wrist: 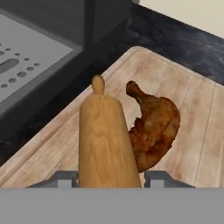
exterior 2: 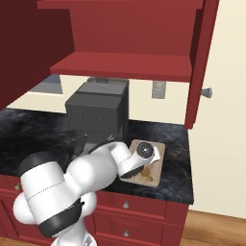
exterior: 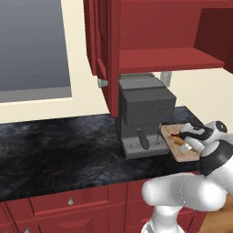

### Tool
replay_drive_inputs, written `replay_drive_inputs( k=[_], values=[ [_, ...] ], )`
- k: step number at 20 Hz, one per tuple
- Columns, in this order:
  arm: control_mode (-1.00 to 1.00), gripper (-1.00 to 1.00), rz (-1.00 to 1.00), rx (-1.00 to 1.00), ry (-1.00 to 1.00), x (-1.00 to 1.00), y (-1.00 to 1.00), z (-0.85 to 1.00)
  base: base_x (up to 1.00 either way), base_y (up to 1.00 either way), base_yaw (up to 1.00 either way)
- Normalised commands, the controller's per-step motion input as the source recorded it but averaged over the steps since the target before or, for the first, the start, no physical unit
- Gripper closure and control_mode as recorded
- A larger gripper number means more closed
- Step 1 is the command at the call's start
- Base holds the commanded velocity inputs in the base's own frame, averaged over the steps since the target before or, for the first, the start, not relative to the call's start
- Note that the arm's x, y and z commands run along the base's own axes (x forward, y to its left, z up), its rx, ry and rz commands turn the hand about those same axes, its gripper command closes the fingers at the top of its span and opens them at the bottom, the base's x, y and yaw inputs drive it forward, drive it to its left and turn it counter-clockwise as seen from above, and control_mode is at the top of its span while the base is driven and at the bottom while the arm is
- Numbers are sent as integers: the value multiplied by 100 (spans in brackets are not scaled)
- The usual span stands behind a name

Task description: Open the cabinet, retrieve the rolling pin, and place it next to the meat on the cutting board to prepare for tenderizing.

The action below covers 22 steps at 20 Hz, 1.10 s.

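The rolling pin point(wrist: 107, 140) lies lengthwise between my gripper's point(wrist: 109, 179) fingertips, which press on its sides; the gripper is shut on it. The pin sits low over the cutting board point(wrist: 192, 118), right beside the reddish-brown meat point(wrist: 155, 127) and touching its left side. From the left base view, my gripper point(exterior: 185, 142) is down over the cutting board point(exterior: 182, 157) with the meat point(exterior: 176, 140) just left of it. The dark-red cabinet point(exterior: 159, 27) above stands open, its shelf bare. In the right base view my wrist covers most of the cutting board point(exterior 2: 158, 166).
A grey coffee machine point(exterior: 143, 113) stands just left of the board, close to my hand. The open cabinet doors point(exterior 2: 199, 62) hang out over the dark stone counter point(exterior: 59, 145). Red drawers point(exterior: 68, 200) run below the counter edge.
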Motion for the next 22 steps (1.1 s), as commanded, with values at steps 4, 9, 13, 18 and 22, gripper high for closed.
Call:
replay_drive_inputs(
  k=[4,9,13,18,22],
  values=[
    [-100,100,3,0,3,14,-11,-24,0,0,0],
    [-100,-100,2,0,5,1,-1,-31,0,0,0],
    [-100,-100,1,0,1,-1,0,-7,0,0,0],
    [-100,-100,0,0,0,-24,0,3,0,0,0],
    [-100,-100,0,0,0,-39,0,13,0,0,0]
  ],
)
